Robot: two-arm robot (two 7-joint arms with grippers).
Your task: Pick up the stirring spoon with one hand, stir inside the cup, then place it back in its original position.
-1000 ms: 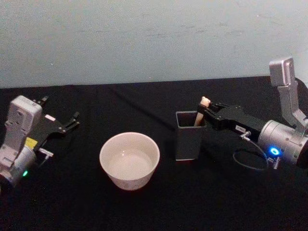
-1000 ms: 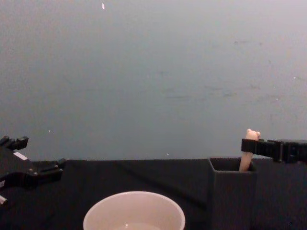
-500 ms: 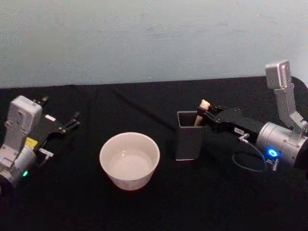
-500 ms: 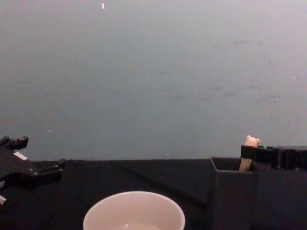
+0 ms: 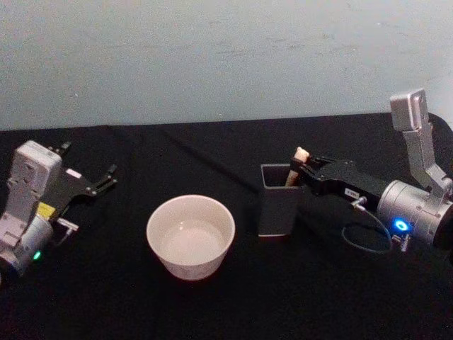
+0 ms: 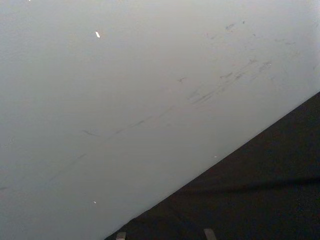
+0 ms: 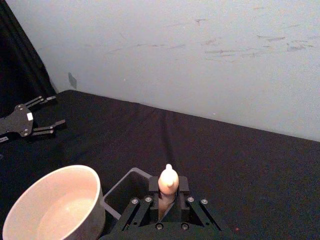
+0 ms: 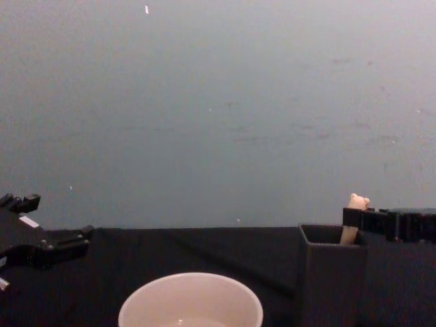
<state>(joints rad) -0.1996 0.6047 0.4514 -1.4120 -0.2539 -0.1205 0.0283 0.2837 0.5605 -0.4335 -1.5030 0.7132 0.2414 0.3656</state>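
The black table (image 5: 212, 304) lies in front of me and goes back to the pale wall (image 5: 212, 57). On it, near the middle, stands the cream cup (image 5: 190, 236), wide and round; inside it I see only a pale bottom. Just to the right of the cup, but apart from it, stands the dark grey holder (image 5: 279, 199), a square box narrower than the cup. My right gripper (image 5: 296, 172) reaches in from the right side, almost level, and it ends over the right edge of the holder. Its fingers (image 7: 152, 190) are closed on the cream handle of the spoon (image 5: 296, 164), just under the little bear head. The spoon stands nearly upright, a little tilted, with its lower part down inside the holder, so the metal bowl is hidden by the walls. In the chest view the bear head (image 8: 357, 201) comes up just above the rim of the holder. My left gripper (image 5: 87, 167) hangs still above the far left side of the table, well apart from the cup, with fingers spread and nothing between them.
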